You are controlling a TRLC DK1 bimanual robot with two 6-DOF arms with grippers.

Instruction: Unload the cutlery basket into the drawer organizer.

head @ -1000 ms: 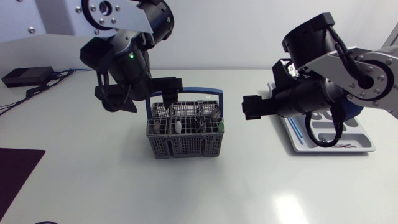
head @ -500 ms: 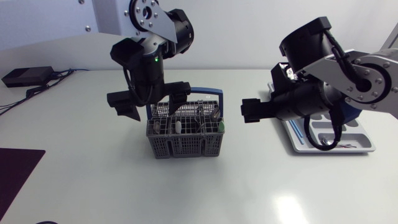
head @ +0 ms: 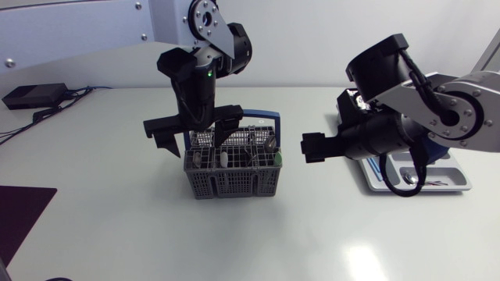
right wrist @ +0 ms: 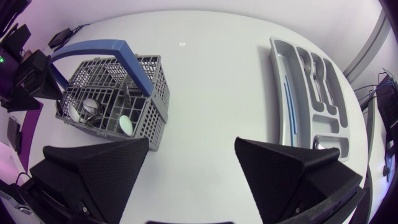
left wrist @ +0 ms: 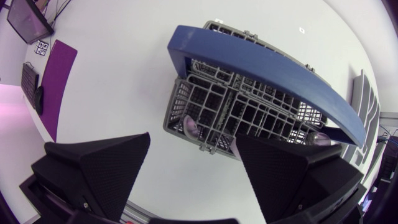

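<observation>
Nearest the front of the white table [head: 117, 234], at its left corner, lies a dark purple mat [head: 22, 222]. Behind it, about mid-table, stands the grey cutlery basket [head: 234, 178], upright, with its blue handle [head: 262, 117] raised over the far side. A few pieces stand in its cells, among them spoons [right wrist: 126, 124] with pale bowls upward (what the other pieces are I cannot tell). The left gripper [head: 195, 134] hangs point-down over the basket's left end, fingers spread wide and holding nothing. One finger is outside the basket's left wall and the other is over the cells just beside the handle; whether either touches the basket cannot be told. Right of the basket and clear of it, the right gripper [head: 312, 147] points toward the basket's right wall. Its wrist view shows the two fingers wide apart with only bare table between them. Farther right, largely hidden under the right arm, the grey drawer organizer [head: 459, 184] lies flat on the table, well apart from the basket. Some cutlery lies in its compartments, and a thin blue item [right wrist: 285, 93] lies in one long slot. At the far left edge sits a black box [head: 31, 95] with cables.
</observation>
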